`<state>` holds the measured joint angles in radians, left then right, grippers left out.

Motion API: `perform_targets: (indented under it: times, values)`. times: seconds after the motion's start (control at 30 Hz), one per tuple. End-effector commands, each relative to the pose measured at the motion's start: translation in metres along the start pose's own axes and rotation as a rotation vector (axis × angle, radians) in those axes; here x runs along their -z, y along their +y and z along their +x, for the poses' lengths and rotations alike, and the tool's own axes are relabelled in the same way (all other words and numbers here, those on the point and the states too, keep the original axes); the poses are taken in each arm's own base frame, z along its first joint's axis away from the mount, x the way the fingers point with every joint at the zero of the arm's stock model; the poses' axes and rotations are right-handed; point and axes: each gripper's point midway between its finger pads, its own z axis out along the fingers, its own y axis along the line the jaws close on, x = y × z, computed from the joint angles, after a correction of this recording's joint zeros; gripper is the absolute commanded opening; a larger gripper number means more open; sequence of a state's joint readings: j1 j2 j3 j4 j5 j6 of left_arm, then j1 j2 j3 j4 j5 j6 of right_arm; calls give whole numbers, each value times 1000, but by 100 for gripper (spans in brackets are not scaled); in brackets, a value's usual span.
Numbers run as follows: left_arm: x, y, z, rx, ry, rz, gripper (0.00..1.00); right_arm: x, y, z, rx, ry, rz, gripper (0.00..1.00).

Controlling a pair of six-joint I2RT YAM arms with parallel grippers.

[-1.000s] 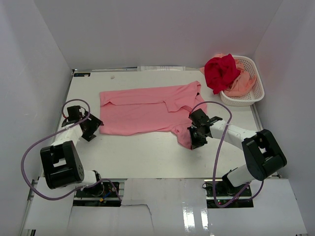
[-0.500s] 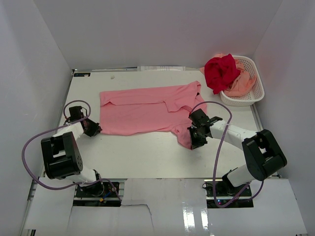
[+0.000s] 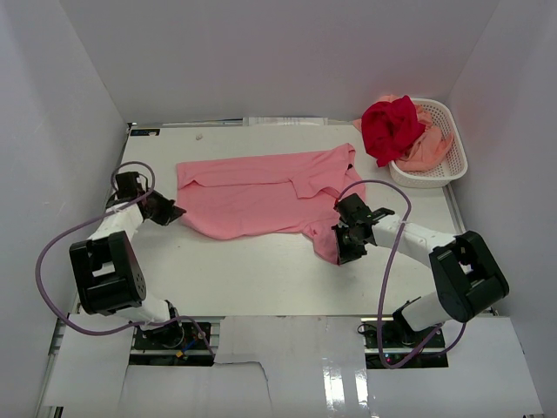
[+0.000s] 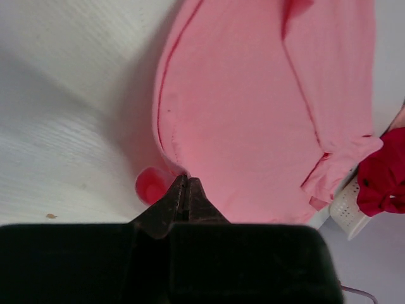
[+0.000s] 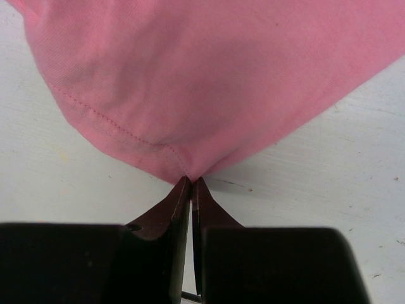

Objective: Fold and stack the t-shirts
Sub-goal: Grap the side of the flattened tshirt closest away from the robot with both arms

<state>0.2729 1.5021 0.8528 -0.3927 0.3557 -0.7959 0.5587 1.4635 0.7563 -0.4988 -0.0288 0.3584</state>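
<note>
Two end effectors work on one of three t-shirts. The left end effector is clenched, its two fingers pressed together on the near left corner of the pink t-shirt, pinching the hem right at the tips; from there the cloth spreads away ahead of it and toward the right, the pinched edge raised a little above the white tabletop with a shadow beneath. The rest of this shirt lies flat and wide between the two end effectors. The right end effector is likewise clenched, grasping the near right corner of the same shirt, the stitched hem gathered into a point between its fingertips and the cloth fanning out beyond them. Well beyond the right end effector, at the far right corner, stands one white lattice basket. The deep red t-shirt is bunched over its left rim, and the peach t-shirt lies crumpled inside, partly under the red one.
</note>
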Motion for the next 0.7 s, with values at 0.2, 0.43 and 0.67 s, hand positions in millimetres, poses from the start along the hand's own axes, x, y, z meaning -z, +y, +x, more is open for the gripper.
perform_targets:
  times: [0.2,0.43,0.67]
  values:
    - [-18,-32,-24,13,45,67,10,-11,-10,38,9,114,25,8]
    - [-25,-15,-18,-2,59,24,70,-9,-11,37,10,105,26,8]
    - [7,-16,-26,-59,-71,10,71,-10,-11,40,12,114,19,8]
